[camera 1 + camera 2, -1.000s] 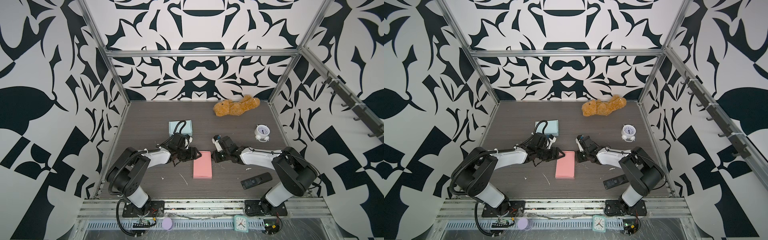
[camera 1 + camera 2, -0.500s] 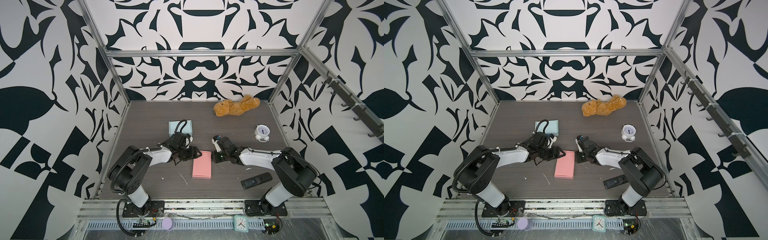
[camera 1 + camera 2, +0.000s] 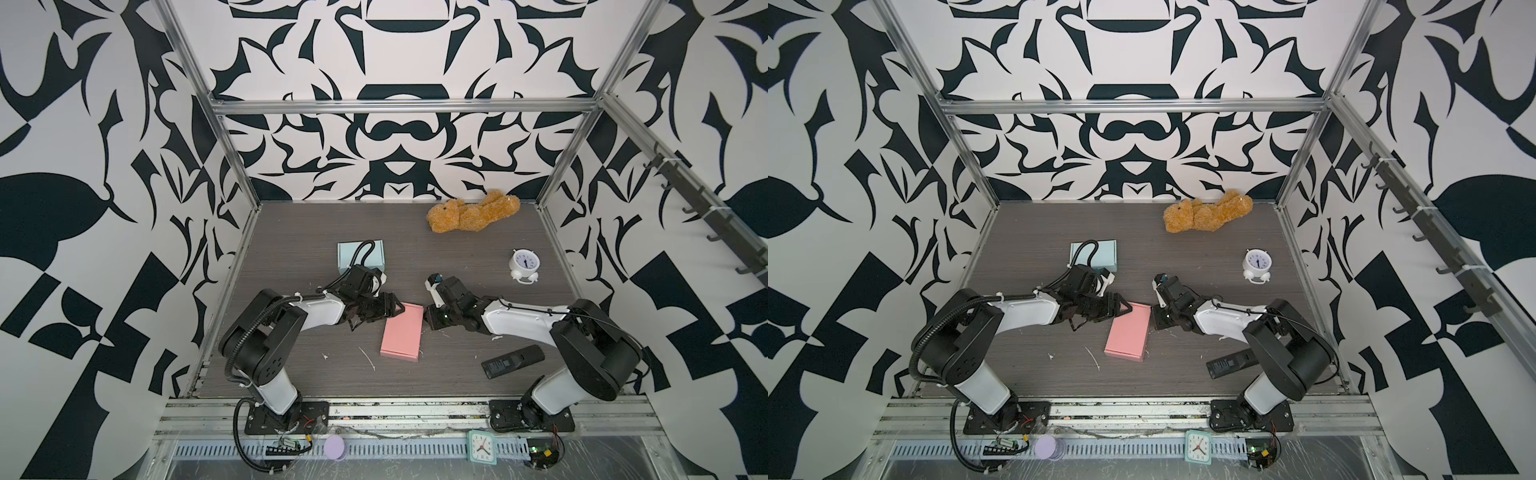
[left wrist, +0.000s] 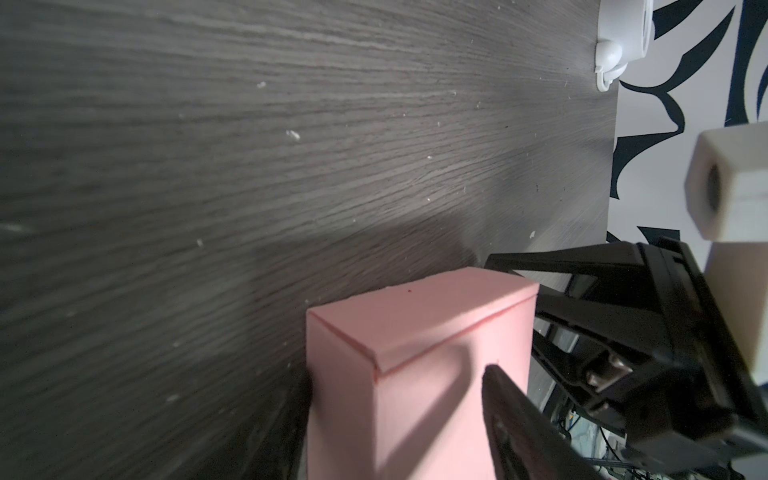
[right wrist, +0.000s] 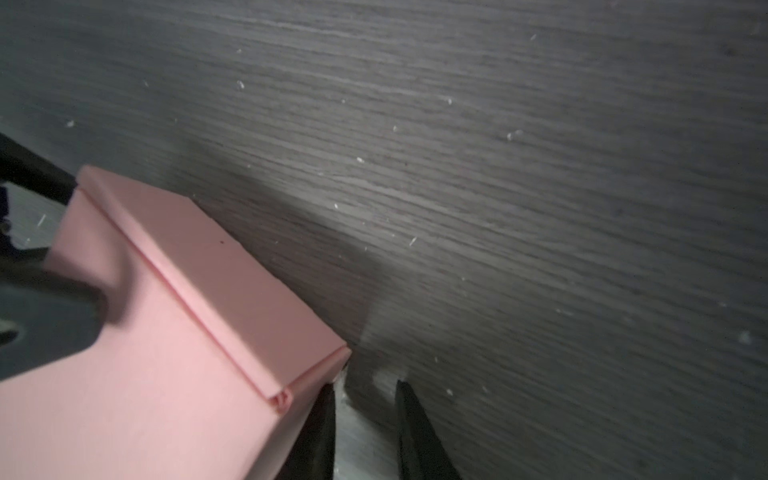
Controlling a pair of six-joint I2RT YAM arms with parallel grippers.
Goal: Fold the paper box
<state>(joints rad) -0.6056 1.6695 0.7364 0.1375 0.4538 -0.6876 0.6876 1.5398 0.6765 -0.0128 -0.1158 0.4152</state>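
The right fingers (image 5: pixel 411 432) are barely parted, with only bare bench (image 5: pixel 540 208) in the narrow gap. They hold nothing, and one sits right against an end corner of the pink paper box (image 5: pixel 166 332). The left fingers (image 4: pixel 513 415) are spread wide at the other corner of that same end. One lies over the box's broad face and throws a shadow on it (whether it presses down I cannot tell). The other is only a dark blur low beside the box's edge.

The box is folded shut into a slim, plain pink block with crisp edges. The flap's seam shows as a thin line along the end, with a small gap at one corner. In both top views the box (image 3: pixel 402 334) lies on the bench between the two arms, a little askew, with its far end between the two sets of fingers.

Farther out, a pale blue box (image 3: pixel 351 253) sits behind the left arm. A white alarm clock (image 3: pixel 524 264) stands to the right, and a black remote (image 3: pixel 513 360) lies near the right arm. A brown teddy bear (image 3: pixel 473 216) lies by the back wall.
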